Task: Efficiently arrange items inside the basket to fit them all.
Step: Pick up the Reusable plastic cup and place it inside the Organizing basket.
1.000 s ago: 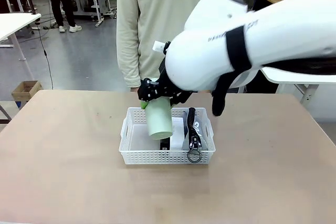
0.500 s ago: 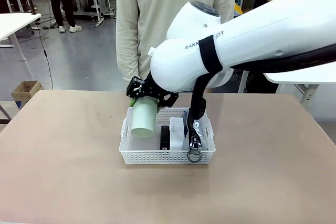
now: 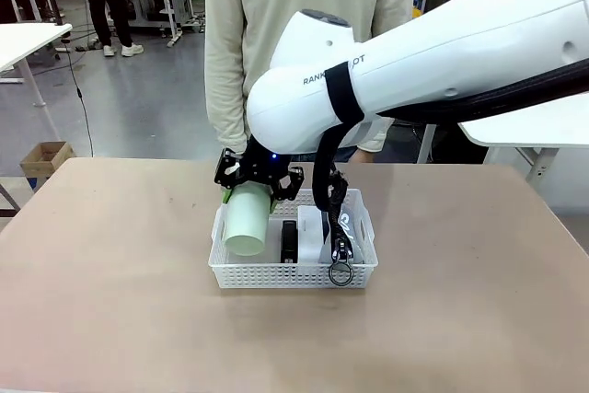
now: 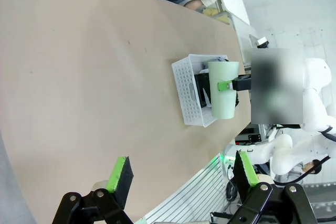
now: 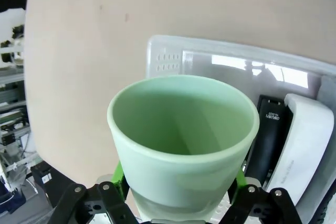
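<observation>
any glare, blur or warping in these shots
Left wrist view: wide-angle warping bows the table edge, and the background at right is overexposed. Right wrist view: bright glare on the basket floor, while the cup is sharp. Front view: even light, with a soft shadow under the basket.

Table [image 3: 110, 301] — tan, matte top, running wide across the front view and curving away in the left wrist view [image 4: 79, 77]. A few small dark specks are showing on the surface left of centre.

Sitting directly on it: one white basket [image 3: 293, 273], lattice-sided, roughly mid-table, long side facing the robot. In the left wrist view the basket [image 4: 188, 95] is sitting near the table's far edge. In the right wrist view its rim [image 5: 173, 45] is standing raised above bare tabletop [image 5: 79, 51].
</observation>
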